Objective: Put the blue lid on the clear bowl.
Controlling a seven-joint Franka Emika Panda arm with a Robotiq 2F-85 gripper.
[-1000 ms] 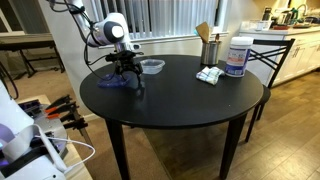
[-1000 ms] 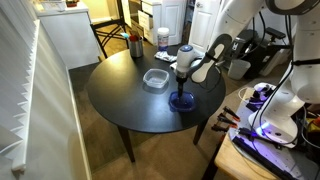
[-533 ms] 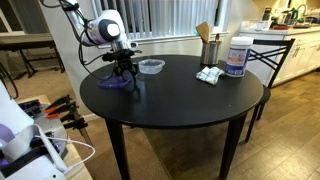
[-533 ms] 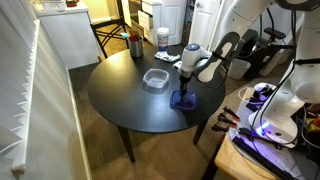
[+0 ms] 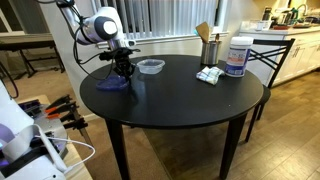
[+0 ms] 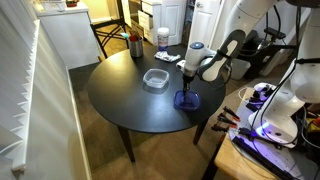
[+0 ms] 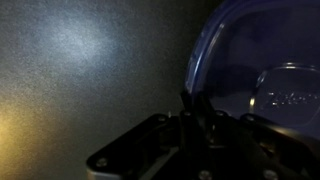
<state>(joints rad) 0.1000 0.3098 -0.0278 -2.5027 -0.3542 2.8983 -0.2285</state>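
The blue lid lies near the edge of the round black table. My gripper points down at the lid's rim and is shut on it. In the wrist view the dark fingers meet on the edge of the translucent blue lid, where my gripper pinches it. The clear bowl stands empty on the table a short way from the lid. The lid is still on the table.
A white tub with a blue label, a metal cup with utensils and a small blue-and-white cloth stand on the table's far side. A chair is beside the table, and a cluttered bench stands close by.
The jaws have gone from open around the lid's rim to shut on it. The arm and lid have shifted a little towards the table's edge.
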